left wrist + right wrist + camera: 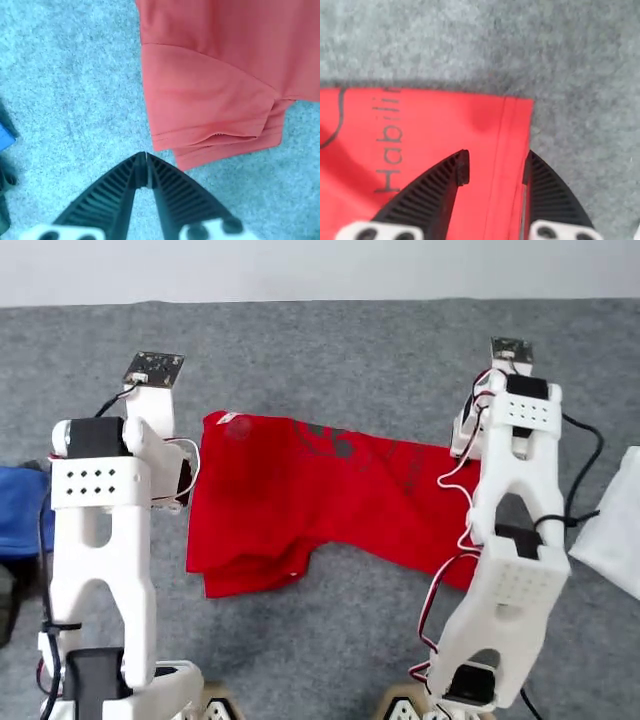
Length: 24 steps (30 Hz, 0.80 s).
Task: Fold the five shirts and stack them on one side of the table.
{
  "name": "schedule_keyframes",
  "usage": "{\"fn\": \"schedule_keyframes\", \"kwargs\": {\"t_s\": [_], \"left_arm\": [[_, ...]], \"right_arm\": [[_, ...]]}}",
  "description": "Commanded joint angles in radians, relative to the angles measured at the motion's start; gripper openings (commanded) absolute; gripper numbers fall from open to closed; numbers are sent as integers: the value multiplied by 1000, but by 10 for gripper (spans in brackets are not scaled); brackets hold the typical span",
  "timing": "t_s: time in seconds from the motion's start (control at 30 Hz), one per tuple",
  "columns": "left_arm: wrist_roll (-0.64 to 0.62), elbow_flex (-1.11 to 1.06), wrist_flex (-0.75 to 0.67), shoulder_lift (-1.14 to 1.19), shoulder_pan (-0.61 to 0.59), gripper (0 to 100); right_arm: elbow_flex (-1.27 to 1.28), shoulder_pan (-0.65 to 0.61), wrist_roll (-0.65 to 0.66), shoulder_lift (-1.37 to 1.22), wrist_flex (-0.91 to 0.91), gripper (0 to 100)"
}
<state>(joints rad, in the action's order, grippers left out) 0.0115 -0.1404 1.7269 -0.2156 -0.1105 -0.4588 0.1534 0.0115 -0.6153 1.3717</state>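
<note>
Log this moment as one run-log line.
red shirt: folded in half lengthwise on table | left claw: shut, above table beside sleeve | right claw: open, astride hem

The red shirt (300, 500) is soft matt cloth, smooth-faced, with a stitched double hem and flat dark print. Under it the table cover (350, 350) is grey felt-like carpet, rough and fuzzy. The left arm (100, 550) and right arm (515, 580) have matt white plastic shells. The left gripper (146, 162) and right gripper (494, 167) are black plastic, ribbed on the inner faces. Matt blue cloth (20, 505) lies at the left edge, matt white cloth (612, 525) at the right.
</note>
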Motion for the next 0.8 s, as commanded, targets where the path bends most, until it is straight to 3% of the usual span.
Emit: {"fn": "schedule_keyframes", "kwargs": {"t_s": [0.0, 0.77], "left_arm": [[-3, 5, 25, -41, -6, 6], [-3, 5, 25, -35, -6, 6]], "right_arm": [[-109, 7, -5, -28, -4, 177], [-144, 19, -11, -114, -4, 176]]}}
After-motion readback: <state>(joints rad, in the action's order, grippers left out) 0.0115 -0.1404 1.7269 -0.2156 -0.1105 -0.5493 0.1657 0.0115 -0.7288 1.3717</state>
